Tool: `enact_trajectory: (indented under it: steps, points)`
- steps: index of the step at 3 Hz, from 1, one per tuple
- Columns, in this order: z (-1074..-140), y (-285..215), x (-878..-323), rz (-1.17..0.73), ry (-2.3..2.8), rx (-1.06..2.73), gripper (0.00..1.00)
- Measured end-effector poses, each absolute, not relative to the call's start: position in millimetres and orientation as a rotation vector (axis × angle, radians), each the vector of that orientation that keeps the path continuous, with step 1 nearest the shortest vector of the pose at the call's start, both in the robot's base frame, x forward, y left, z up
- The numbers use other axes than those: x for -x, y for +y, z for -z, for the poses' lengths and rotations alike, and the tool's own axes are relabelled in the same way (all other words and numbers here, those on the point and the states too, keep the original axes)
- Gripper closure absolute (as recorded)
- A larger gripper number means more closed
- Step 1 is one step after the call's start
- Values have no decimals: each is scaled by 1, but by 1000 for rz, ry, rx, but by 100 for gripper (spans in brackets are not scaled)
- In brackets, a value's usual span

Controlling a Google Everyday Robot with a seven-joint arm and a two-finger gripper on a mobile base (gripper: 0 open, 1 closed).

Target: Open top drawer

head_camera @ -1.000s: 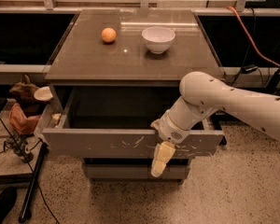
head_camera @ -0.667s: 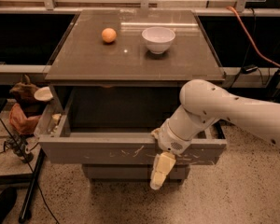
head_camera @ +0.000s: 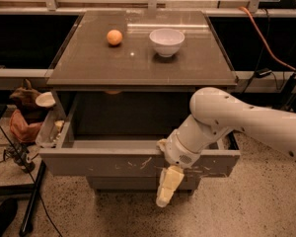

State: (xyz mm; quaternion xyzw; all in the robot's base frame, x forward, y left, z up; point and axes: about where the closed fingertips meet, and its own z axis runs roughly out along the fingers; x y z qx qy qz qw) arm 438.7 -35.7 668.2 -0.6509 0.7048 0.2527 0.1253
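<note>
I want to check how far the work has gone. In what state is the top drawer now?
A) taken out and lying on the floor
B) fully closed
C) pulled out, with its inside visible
C: the top drawer stands well out from under the countertop and its inside is visible. The hand hangs in front of the drawer's scratched front panel, pointing down toward the floor.

Top drawer (head_camera: 98,163): grey-brown front, marked with pale scratches right of centre. Gripper (head_camera: 164,196): cream-yellow, seen hanging before the drawer front, below the white arm (head_camera: 237,120). Orange ball (head_camera: 114,37) and white bowl (head_camera: 166,41) noted on the grey-brown cabinet top (head_camera: 138,65). Floor (head_camera: 251,206): speckled beige.
</note>
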Motion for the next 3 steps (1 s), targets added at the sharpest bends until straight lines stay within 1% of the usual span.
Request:
enact_trajectory:
  steps: [1, 2, 3]
  points:
    - [-675, -24, -392, -776, 2069, 1890, 0]
    - [-677, -25, -393, -775, 2068, 1890, 0]
    - [-720, -52, -408, -669, 2102, 1867, 0]
